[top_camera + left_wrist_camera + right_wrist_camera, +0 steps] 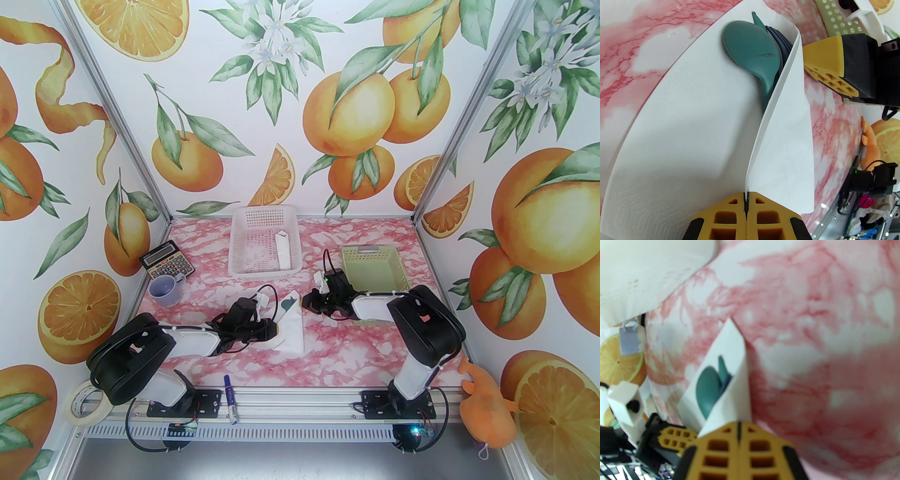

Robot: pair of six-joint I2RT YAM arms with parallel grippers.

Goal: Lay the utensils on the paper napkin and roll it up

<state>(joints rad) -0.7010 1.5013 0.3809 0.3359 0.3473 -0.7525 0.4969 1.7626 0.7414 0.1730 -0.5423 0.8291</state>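
Pinching paper napkin (682, 117), left gripper (746, 199), utensils (750, 49) beyond

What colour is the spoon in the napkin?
The spoon is dark teal green, clearest in the left wrist view.

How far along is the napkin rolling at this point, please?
Done: spoon and fork lie on the paper napkin. In hand: left gripper pinches a napkin edge, one flap folded over the handles; right gripper shut beside it. Left: rolling it fully.
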